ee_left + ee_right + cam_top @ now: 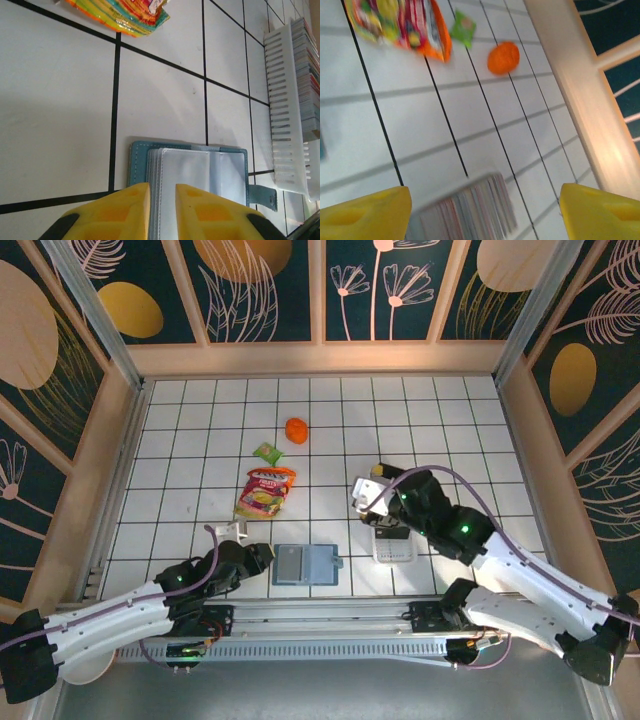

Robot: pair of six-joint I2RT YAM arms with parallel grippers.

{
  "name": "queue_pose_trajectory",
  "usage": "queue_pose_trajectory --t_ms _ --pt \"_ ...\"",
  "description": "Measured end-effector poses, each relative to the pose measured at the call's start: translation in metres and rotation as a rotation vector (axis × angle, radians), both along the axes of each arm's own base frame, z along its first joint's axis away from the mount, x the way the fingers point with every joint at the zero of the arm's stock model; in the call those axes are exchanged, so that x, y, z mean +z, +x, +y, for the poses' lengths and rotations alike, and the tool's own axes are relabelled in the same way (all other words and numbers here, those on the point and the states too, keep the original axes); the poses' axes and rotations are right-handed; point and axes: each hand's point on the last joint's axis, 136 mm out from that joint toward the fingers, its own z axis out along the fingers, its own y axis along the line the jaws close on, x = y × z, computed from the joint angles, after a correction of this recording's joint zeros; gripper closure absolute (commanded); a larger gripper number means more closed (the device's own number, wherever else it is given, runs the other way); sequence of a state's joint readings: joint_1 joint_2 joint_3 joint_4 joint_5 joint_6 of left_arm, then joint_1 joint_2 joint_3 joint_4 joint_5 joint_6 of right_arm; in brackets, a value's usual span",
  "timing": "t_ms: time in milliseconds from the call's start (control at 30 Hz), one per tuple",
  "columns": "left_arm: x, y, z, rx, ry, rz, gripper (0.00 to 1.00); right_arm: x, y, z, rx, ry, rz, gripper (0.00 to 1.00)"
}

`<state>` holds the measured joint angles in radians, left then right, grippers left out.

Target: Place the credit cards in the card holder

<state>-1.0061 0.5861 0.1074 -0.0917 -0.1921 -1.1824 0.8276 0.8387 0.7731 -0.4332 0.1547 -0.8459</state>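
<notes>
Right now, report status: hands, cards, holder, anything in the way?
Left hand slightly open at open holder's edge. Right hand wide open, empty, near cards in tray. Pouch lies beyond holder, not between.

Surfaces as I see them | card holder (139, 165): matt teal, leather-like cover, with clear glossy plastic sleeves (185, 167) | white tray (282, 110): smooth slotted plastic | snack pouch (125, 15): glossy foil | table (55, 110): smooth, faintly shiny white tiles | left gripper (162, 189): matt yellow plastic fingers | wall frame (320, 358): pale wood

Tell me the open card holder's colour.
The card holder is teal-blue, grey-blue inside; clearest in left wrist view.
</notes>
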Motion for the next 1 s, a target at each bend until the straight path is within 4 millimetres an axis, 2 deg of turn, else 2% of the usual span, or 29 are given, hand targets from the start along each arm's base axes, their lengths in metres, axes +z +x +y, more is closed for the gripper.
queue_pose_trajectory --t_ms 100,233,333,400,800,1000 --pt "0.003 0.001 -0.001 0.0 0.009 0.0 0.71 -0.018 0.005 -0.029 -0.009 -0.133 -0.008 0.2" --pt "0.013 0.005 -0.004 0.003 0.012 -0.012 0.68 -0.061 0.008 -0.067 -0.038 -0.281 0.065 0.19" --pt "0.02 0.009 -0.006 0.011 0.007 -0.028 0.67 -0.084 0.007 -0.087 -0.053 -0.332 0.114 0.17" --pt "0.02 0.009 -0.006 0.012 0.008 -0.029 0.67 -0.092 0.007 -0.094 -0.055 -0.349 0.127 0.16" --pt "0.018 0.008 -0.007 0.003 0.01 -0.024 0.67 -0.113 0.007 -0.088 0.04 -0.4 0.11 0.12" --pt "0.018 0.007 -0.008 -0.002 0.003 -0.024 0.67 -0.127 0.011 -0.078 0.085 -0.426 0.137 0.12"
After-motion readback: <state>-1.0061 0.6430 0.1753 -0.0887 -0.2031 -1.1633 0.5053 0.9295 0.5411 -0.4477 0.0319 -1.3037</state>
